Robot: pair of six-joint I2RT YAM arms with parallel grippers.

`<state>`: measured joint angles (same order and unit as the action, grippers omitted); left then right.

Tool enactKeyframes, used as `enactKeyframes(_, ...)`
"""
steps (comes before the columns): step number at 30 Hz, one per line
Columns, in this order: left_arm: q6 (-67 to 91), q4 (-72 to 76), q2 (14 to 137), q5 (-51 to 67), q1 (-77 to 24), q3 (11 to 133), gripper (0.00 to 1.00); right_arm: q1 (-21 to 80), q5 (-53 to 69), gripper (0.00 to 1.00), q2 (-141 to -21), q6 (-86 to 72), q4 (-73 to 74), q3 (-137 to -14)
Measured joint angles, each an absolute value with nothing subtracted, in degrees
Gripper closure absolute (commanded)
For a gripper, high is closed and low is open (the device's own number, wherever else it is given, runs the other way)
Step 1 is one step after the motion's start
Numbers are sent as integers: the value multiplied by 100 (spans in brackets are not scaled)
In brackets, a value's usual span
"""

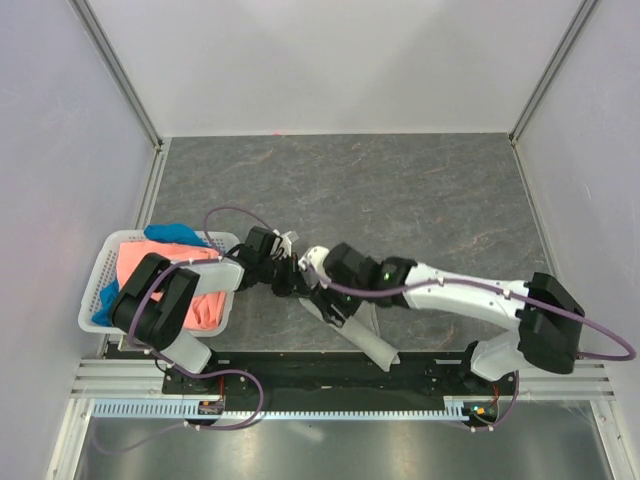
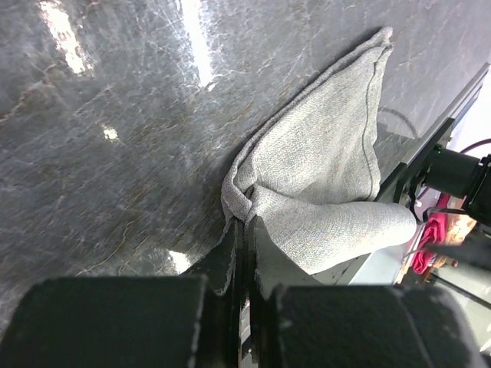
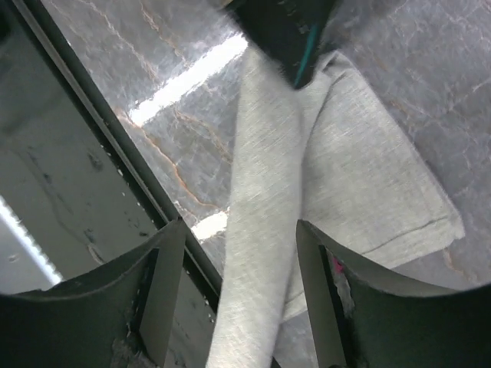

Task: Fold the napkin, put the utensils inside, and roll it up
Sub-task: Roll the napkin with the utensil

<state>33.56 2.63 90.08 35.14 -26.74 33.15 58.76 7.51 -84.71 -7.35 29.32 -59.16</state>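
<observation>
The light grey napkin [image 1: 362, 330] lies at the near table edge, partly rolled into a tube, with one end hanging over the edge. My left gripper [image 1: 292, 272] is shut on a bunched corner of the napkin [image 2: 322, 169], pinched between its tips [image 2: 247, 222]. My right gripper [image 1: 318, 280] is open, its fingers [image 3: 165, 284] standing on either side of the rolled part of the napkin [image 3: 261, 253] without closing on it. The flat part of the napkin spreads to the right of the roll. The utensils are hidden; no stick-like piece shows.
A white basket [image 1: 95, 300] at the near left holds a coral-orange cloth [image 1: 205, 300] and a blue cloth [image 1: 175, 234]. The dark marbled table [image 1: 400, 190] stretches behind the arms. White walls stand on three sides. A black rail [image 3: 100, 146] runs along the near edge.
</observation>
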Motion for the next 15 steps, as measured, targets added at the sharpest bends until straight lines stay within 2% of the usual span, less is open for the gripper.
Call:
enactKeyframes(6,3356,-64,9131,3538,-2668,3527,98,7207,-967,31,-8333,-1192,2405,-5089)
enactKeyframes(15,3352,-213,9153,3599,-2641,3575,98,7666,-2200,33,-9255,-1223,2169,-5057)
